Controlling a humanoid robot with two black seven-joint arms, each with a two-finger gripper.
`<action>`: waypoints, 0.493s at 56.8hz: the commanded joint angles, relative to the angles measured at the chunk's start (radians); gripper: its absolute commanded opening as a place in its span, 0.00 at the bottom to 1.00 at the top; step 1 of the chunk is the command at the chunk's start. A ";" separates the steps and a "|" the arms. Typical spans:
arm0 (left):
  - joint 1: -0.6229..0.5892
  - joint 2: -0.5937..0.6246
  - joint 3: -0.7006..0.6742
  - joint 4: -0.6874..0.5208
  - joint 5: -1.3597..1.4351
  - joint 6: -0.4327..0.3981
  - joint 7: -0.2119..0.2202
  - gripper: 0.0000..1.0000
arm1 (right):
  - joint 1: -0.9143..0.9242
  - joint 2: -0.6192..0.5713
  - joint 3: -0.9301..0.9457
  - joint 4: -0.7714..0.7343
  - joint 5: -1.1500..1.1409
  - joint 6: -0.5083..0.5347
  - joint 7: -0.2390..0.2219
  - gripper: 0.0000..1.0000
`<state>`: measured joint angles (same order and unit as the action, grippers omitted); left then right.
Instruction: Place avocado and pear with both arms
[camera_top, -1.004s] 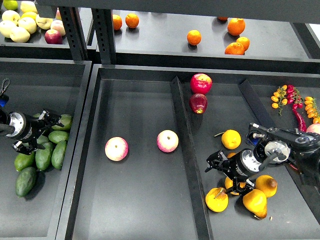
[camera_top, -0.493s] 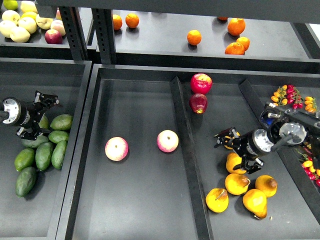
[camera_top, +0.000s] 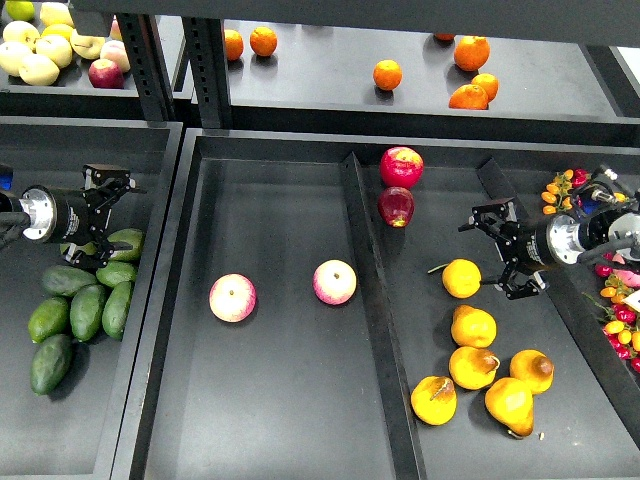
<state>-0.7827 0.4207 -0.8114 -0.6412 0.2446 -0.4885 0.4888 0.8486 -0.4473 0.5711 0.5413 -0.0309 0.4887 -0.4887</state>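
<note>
Head view: left gripper (camera_top: 108, 215) hangs spread and empty, with the avocado (camera_top: 68, 280) just below it in the pile, long axis lying crosswise. Right gripper (camera_top: 508, 262) is also spread and empty; the pear (camera_top: 434, 399) lies well below and to its left, nearer this arm.

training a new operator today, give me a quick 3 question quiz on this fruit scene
1. True or false: the right gripper holds a pear.
2. How many pink-yellow apples lie in the middle tray?
3. The left gripper hovers over: A) oranges B) avocados C) red apples

Key:
1. False, its open jaws are empty.
2. Two, one left of the other.
3. B, the avocados.
</note>
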 joint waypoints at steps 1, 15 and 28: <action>0.042 -0.025 -0.069 -0.044 -0.007 0.000 0.000 1.00 | -0.063 0.036 0.148 0.002 0.000 0.000 0.000 1.00; 0.105 -0.160 -0.247 -0.063 -0.041 0.000 0.000 1.00 | -0.098 0.084 0.297 -0.004 0.009 0.000 0.000 1.00; 0.143 -0.315 -0.367 -0.055 -0.042 0.000 0.000 1.00 | -0.193 0.272 0.581 -0.023 0.009 0.000 0.000 1.00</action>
<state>-0.6555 0.1814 -1.1336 -0.7045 0.2041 -0.4886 0.4887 0.7084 -0.2793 1.0101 0.5241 -0.0217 0.4887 -0.4888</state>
